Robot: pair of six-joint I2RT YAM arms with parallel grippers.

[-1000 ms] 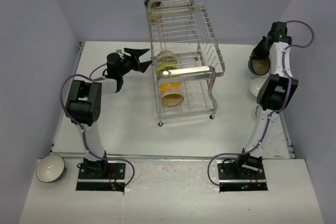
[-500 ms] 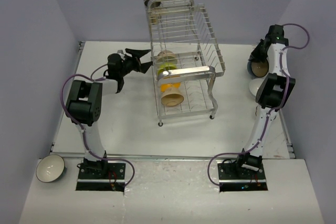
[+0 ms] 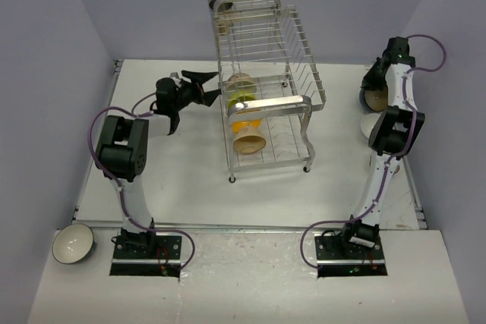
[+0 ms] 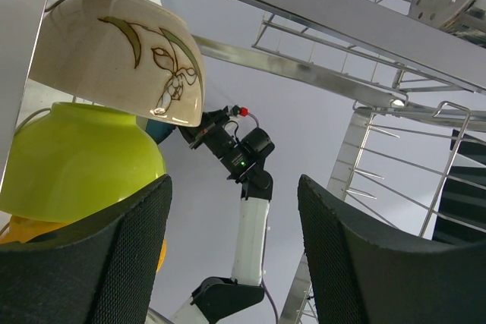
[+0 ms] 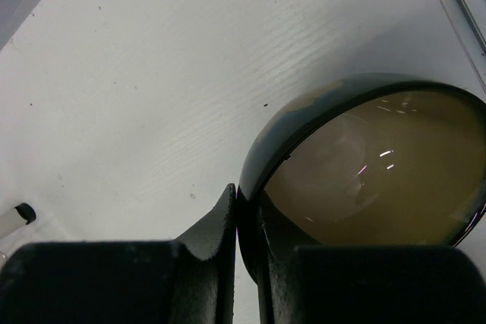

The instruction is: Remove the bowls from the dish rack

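The chrome wire dish rack (image 3: pixel 292 73) stands mid-table. Its lower tier holds a row of bowls on edge: a cream bowl with a leaf pattern (image 4: pixel 121 58), a lime-green bowl (image 4: pixel 80 157), a yellow bowl (image 3: pixel 244 123) and a tan bowl (image 3: pixel 249 142). My left gripper (image 3: pixel 206 85) is open beside the rack's left side, with nothing between its fingers (image 4: pixel 114 263). At the far right, my right gripper (image 5: pixel 244 202) is shut on the rim of a dark bowl with a tan inside (image 5: pixel 364 165), low over the table (image 5: pixel 137 73).
A white bowl (image 3: pixel 370 123) lies on the table just in front of the dark one. Another white bowl (image 3: pixel 72 243) sits off the table's near left corner. A small item (image 3: pixel 224 9) rests on the rack's top tier. Purple walls close in three sides.
The right wrist has shifted slightly left with the dark bowl still gripped. The left arm has stayed in place.
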